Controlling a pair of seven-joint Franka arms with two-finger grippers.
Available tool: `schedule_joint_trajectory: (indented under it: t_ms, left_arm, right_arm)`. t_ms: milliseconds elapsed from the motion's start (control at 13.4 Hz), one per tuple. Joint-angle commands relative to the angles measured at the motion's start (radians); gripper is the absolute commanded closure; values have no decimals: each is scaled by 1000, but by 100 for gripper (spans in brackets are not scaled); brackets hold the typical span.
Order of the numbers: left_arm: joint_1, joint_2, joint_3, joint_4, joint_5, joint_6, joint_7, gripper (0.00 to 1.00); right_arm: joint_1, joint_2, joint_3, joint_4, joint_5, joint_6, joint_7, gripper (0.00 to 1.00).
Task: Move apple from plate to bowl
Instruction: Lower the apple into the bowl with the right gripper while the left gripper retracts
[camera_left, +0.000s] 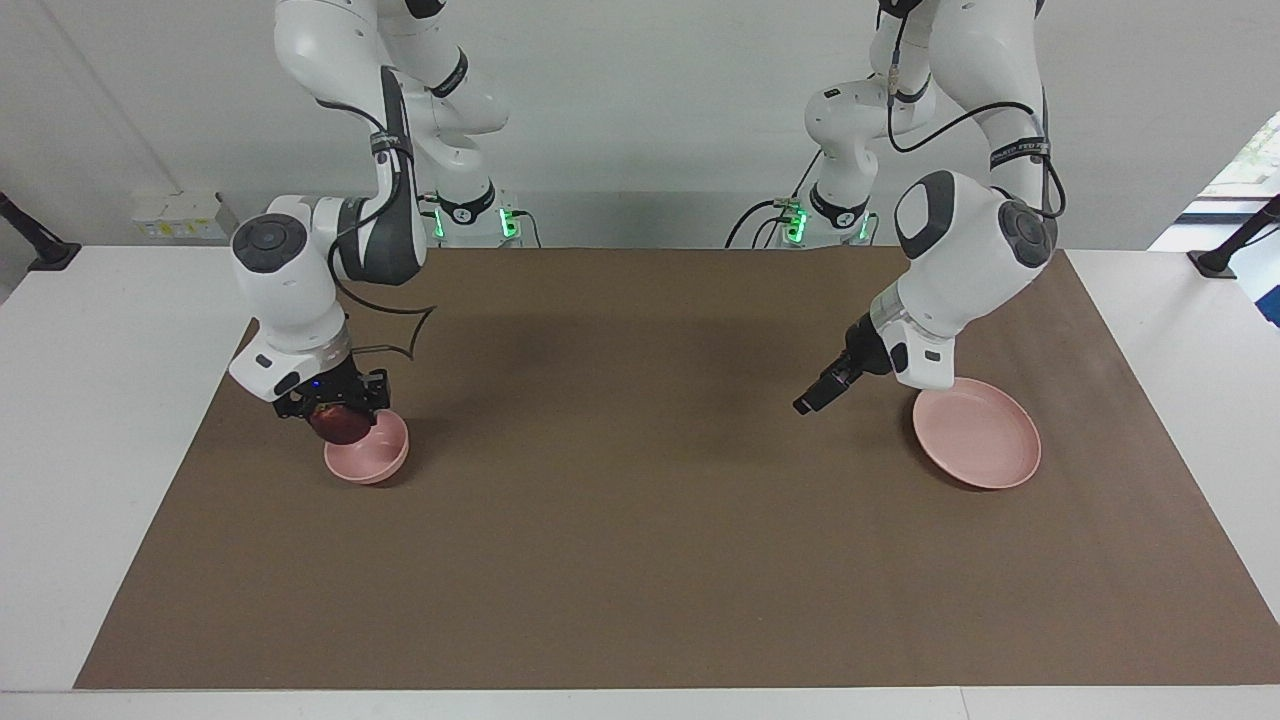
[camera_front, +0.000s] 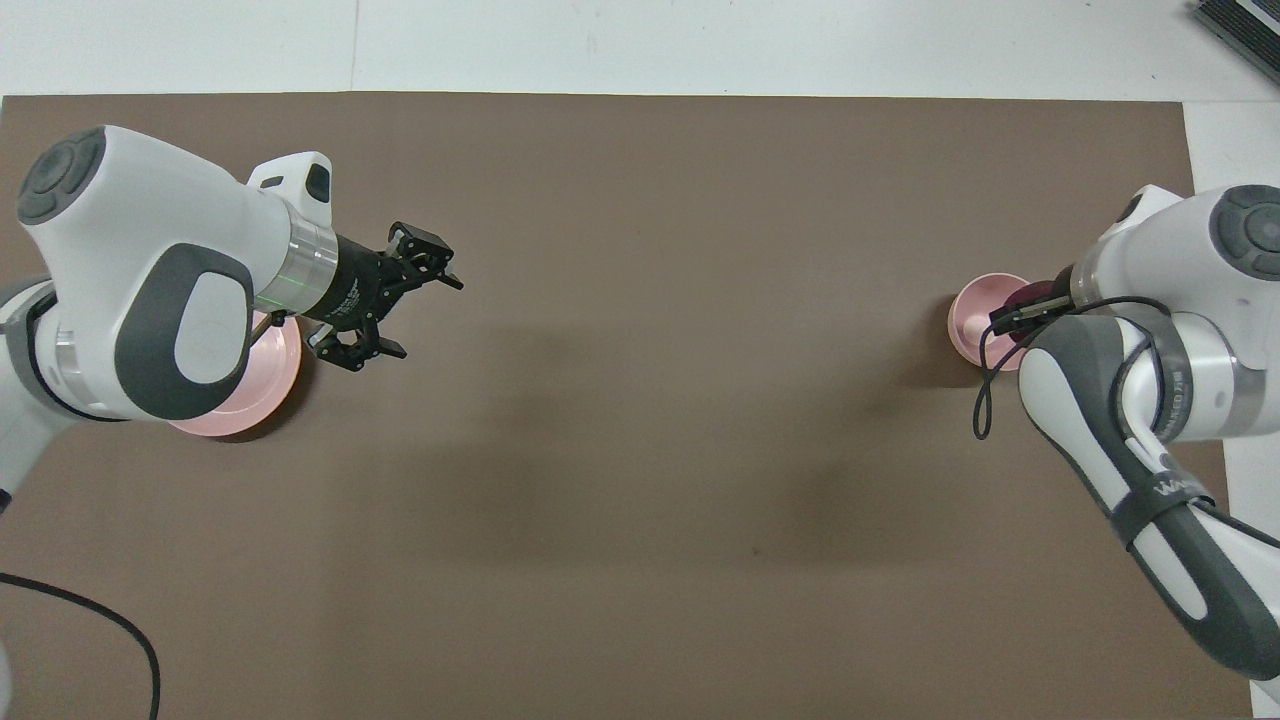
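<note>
The dark red apple (camera_left: 342, 426) hangs just above the rim of the small pink bowl (camera_left: 375, 456), at the edge toward the right arm's end of the table. My right gripper (camera_left: 334, 412) points down and is shut on the apple. From overhead the apple (camera_front: 1030, 297) shows only partly under the right gripper (camera_front: 1032, 306), at the edge of the bowl (camera_front: 974, 308). The wide pink plate (camera_left: 985, 436) has nothing on it. My left gripper (camera_left: 807, 403) hovers high beside the plate, over the mat toward the table's middle. In the overhead view the left gripper (camera_front: 424, 318) is open and holds nothing.
A brown mat (camera_left: 640, 560) covers most of the white table (camera_left: 100, 400). In the overhead view the left arm's body hides part of the plate (camera_front: 272, 372). A dark object (camera_front: 1240, 25) lies at the table's corner, farthest from the robots at the right arm's end.
</note>
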Motion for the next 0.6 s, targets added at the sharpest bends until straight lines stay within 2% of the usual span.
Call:
schedule_joint_trajectory:
  t_ms: [0,224,522]
  left_arm:
    - [40,-10,6,-4,21,-13,11,0]
    - [92,-13,9,12,27,-4,15,0]
    - [135,-56,38,72,33,-22,41,0]
  right_arm:
    - [-11,23,6,25,-22,39,1,100]
    - [-11,53,6,30,-13,75,1,100]
    - [1,55,6,16,-5,52,5,100]
